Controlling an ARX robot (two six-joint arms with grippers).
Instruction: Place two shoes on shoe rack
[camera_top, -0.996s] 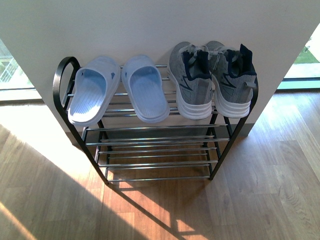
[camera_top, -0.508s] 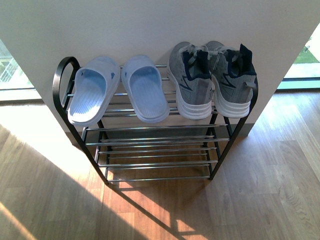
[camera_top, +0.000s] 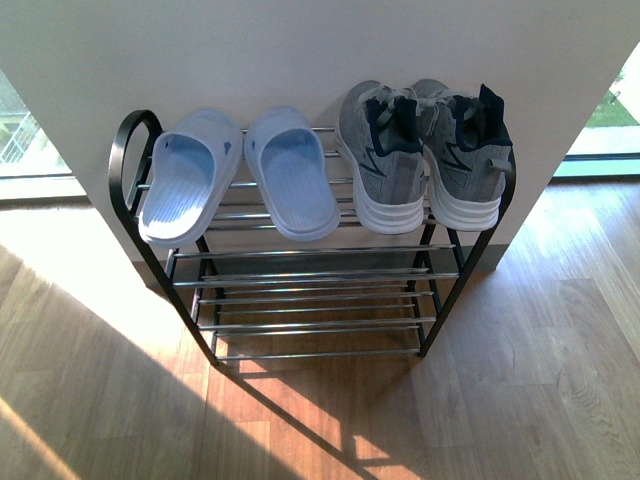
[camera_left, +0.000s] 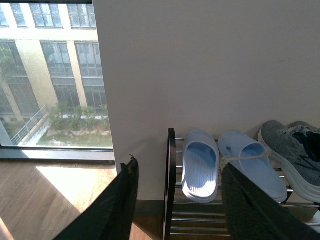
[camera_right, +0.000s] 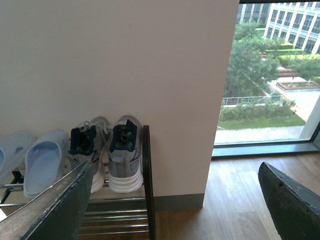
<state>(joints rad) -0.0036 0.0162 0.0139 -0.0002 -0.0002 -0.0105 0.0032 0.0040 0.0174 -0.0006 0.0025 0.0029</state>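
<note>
View shifted slightly since earlier; shoes unmoved. Slides (camera_top: 240, 175) + grey sneakers (camera_top: 425, 160) on shoe rack (camera_top: 320, 290) top tier. Left gripper (camera_left: 177, 210) half open, right gripper (camera_right: 175, 200) spread wide, both empty.

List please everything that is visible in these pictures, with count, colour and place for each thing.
slides: two, pale blue, side by side on the top tier's left half
sneakers: two, grey with white soles and navy lining, top tier's right half, heels toward the camera
shoe rack: one, black side frames with chrome bars, against the wall; lower tiers hold nothing
wall: one, white, behind the rack
floor: wood, sunlit in patches
windows: on both sides of the wall, greenery and buildings outside
left gripper: black jaws apart, holding nothing
right gripper: dark jaws apart, holding nothing
</note>
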